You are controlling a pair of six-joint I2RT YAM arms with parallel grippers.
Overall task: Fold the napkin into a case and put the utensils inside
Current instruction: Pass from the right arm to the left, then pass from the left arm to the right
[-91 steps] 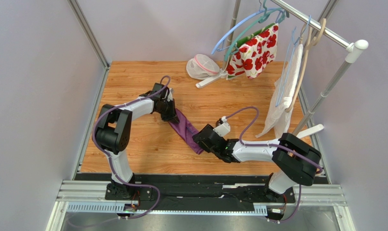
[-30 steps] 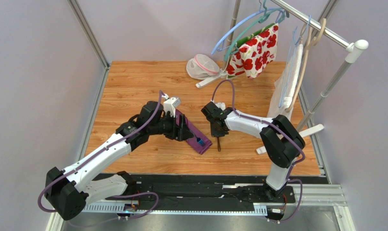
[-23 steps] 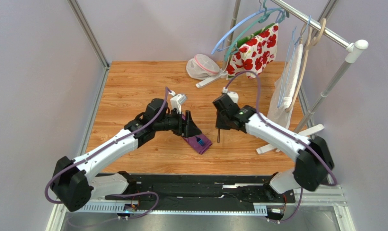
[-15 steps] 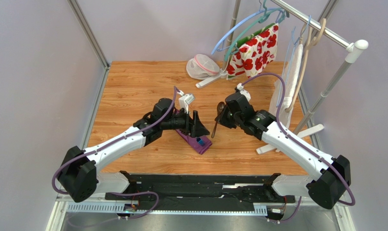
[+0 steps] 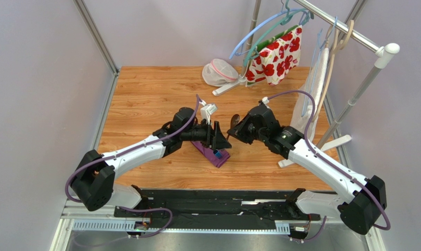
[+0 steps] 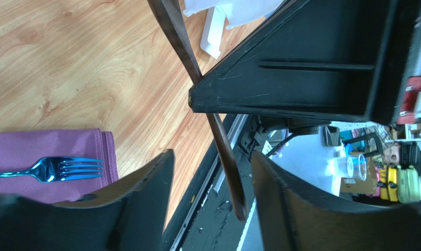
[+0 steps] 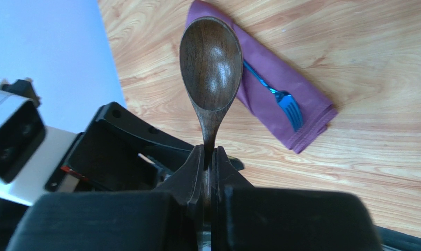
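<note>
The napkin (image 5: 210, 152) lies as a narrow purple folded strip on the wooden table, with a blue fork (image 5: 217, 154) resting on top of it. My right gripper (image 5: 239, 129) hangs above the table just right of the strip, shut on the handle of a dark brown spoon (image 5: 234, 121). In the right wrist view the spoon's bowl (image 7: 211, 63) sticks out past the shut fingers over the napkin (image 7: 312, 112) and fork (image 7: 281, 99). My left gripper (image 5: 224, 140) faces it, open. In its own view the spoon handle (image 6: 225, 157) runs between the spread fingers (image 6: 144, 183) without touching them.
A white mesh pouch (image 5: 218, 73) lies at the back of the table. A clothes rack (image 5: 354, 31) at the back right carries hangers, a red-flowered cloth (image 5: 275, 55) and a white cloth (image 5: 307, 112). Its white foot (image 5: 314, 149) lies on the table behind my right arm.
My right gripper lifted the spoon off the table and tilted it, handle end toward the left gripper. My left gripper rose off the napkin and moved right until its open fingers straddle the handle.
</note>
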